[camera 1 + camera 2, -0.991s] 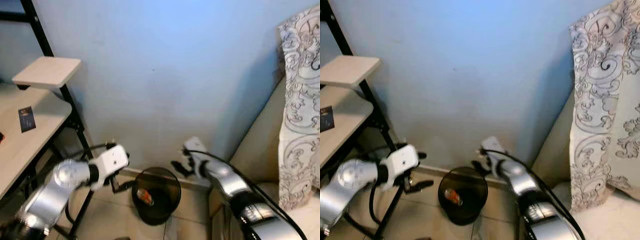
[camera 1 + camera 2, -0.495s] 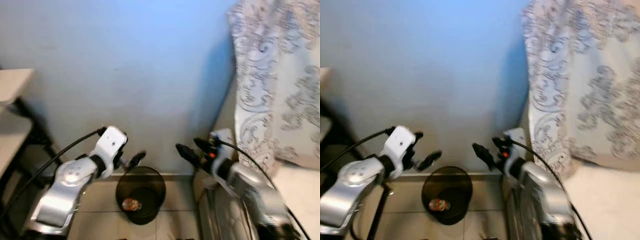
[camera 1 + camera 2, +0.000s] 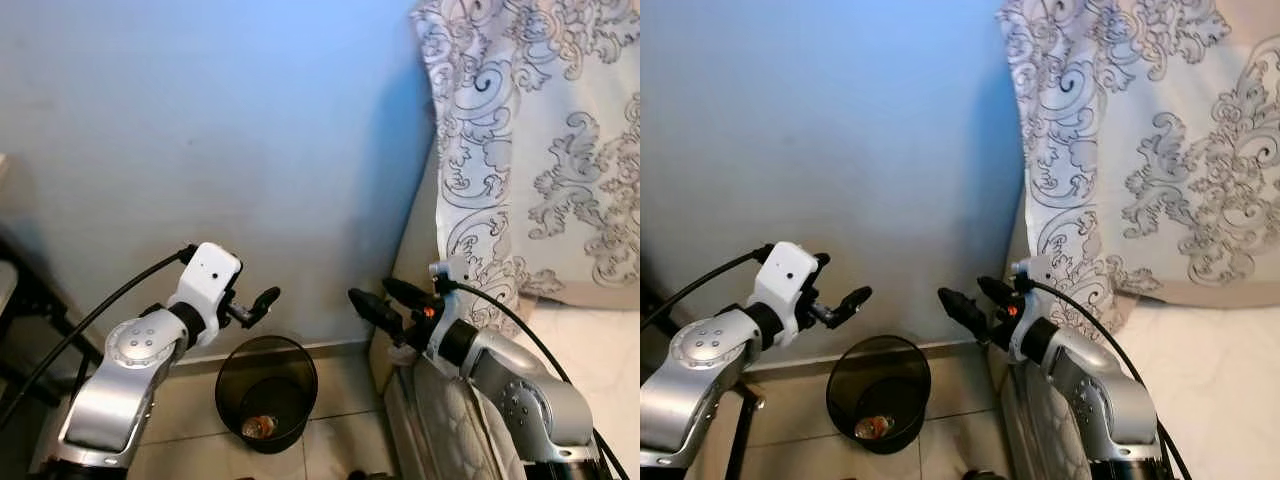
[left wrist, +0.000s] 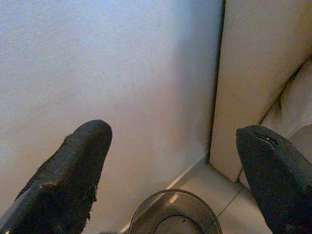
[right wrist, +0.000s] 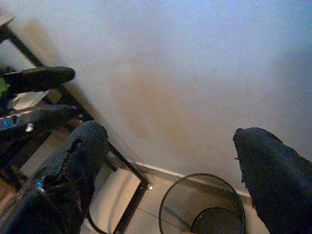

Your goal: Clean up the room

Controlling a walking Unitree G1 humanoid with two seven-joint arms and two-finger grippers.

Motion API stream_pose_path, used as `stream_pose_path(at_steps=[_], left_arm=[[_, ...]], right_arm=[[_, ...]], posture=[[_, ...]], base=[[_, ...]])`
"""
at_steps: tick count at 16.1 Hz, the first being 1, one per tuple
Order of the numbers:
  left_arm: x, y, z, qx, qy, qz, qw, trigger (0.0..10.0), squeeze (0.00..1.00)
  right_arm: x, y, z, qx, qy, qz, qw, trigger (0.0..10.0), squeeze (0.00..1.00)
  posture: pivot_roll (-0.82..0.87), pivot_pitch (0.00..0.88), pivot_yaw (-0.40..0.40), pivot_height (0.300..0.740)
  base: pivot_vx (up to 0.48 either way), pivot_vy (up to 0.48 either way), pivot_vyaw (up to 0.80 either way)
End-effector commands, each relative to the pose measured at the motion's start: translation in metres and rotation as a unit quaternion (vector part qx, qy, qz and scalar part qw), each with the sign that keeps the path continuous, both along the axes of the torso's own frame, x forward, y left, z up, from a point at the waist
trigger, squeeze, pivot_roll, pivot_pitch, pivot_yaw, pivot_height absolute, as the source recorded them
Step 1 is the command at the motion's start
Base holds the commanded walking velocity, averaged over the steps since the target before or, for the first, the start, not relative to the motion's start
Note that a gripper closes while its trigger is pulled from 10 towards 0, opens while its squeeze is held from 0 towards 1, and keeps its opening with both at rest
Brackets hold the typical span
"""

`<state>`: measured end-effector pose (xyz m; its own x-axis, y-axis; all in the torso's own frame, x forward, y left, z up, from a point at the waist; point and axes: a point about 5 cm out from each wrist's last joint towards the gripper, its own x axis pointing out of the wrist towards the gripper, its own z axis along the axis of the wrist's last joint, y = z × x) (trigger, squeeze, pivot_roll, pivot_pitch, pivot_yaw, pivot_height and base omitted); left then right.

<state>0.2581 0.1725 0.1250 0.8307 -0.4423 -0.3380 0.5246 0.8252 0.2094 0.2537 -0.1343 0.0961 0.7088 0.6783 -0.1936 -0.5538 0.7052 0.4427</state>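
A black mesh wastebasket (image 3: pixel 266 380) stands on the tiled floor against the blue wall. A small orange and white piece of litter (image 3: pixel 260 427) lies at its bottom. My left gripper (image 3: pixel 258 303) hovers above the basket's left rim, open and holding nothing. My right gripper (image 3: pixel 385 300) hangs above and to the right of the basket, also open and holding nothing. In the left wrist view the basket's rim (image 4: pixel 146 209) sits below the spread fingers (image 4: pixel 73 165). The right wrist view has the basket (image 5: pixel 168 209) low between its fingers (image 5: pixel 273 165).
A cream bed side (image 3: pixel 412 250) rises just right of the basket, draped with a grey scroll-patterned cloth (image 3: pixel 530 150). A black rack frame (image 3: pixel 25 300) stands at the far left, and its leg (image 5: pixel 126 165) is near the basket. Black cables trail from both wrists.
The camera has swung right, so the wooden shelves have left the picture and the bed has come in. Both grippers have risen from beside the basket to above it.
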Motion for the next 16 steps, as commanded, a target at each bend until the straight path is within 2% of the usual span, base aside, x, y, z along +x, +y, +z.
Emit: stream_pose_path(at_steps=[1,3,6,9,13,15,16], left_arm=[[-0.001,0.002,0.003,0.003,-0.006,0.003,1.0,10.0,0.0],[0.002,0.006,0.007,-0.006,-0.014,0.02,1.0,10.0,0.0],[0.002,0.009,0.006,-0.019,-0.012,0.032,0.999,10.0,0.0],[0.0,0.009,0.003,-0.009,-0.011,0.031,0.999,10.0,0.0],[-0.001,0.006,0.001,-0.006,-0.004,0.021,1.0,10.0,0.0],[-0.001,0.003,0.0,-0.007,-0.004,0.019,1.0,10.0,0.0],[0.0,0.003,0.0,-0.009,-0.005,0.02,1.0,10.0,0.0]], right_arm=[[-0.001,0.0,0.003,0.002,-0.004,-0.006,1.0,10.0,1.0],[-0.004,0.005,0.004,0.013,-0.004,-0.004,1.0,10.0,1.0],[-0.004,0.006,0.002,0.003,-0.004,-0.007,1.0,10.0,1.0],[-0.004,0.006,0.002,0.007,-0.005,-0.013,1.0,10.0,1.0],[0.0,0.0,-0.004,-0.039,-0.01,-0.06,0.997,10.0,1.0],[0.004,-0.003,-0.004,-0.04,-0.012,-0.082,0.996,10.0,1.0],[0.0,-0.001,-0.008,-0.041,0.02,-0.041,0.998,10.0,1.0]], posture=[[0.08,0.0,0.044,0.74],[0.08,0.0,0.046,0.74],[0.09,0.0,0.042,0.74],[0.1,0.0,0.031,0.74],[0.1,0.0,0.031,0.74],[0.09,0.0,0.029,0.74],[0.09,0.0,0.03,0.74]], base=[[0.0,0.0,-0.78],[0.0,0.0,-0.78],[0.0,0.0,-0.78],[0.0,0.0,-0.79],[0.0,0.0,-0.76],[0.0,0.0,-0.74],[0.0,0.0,-0.74]])
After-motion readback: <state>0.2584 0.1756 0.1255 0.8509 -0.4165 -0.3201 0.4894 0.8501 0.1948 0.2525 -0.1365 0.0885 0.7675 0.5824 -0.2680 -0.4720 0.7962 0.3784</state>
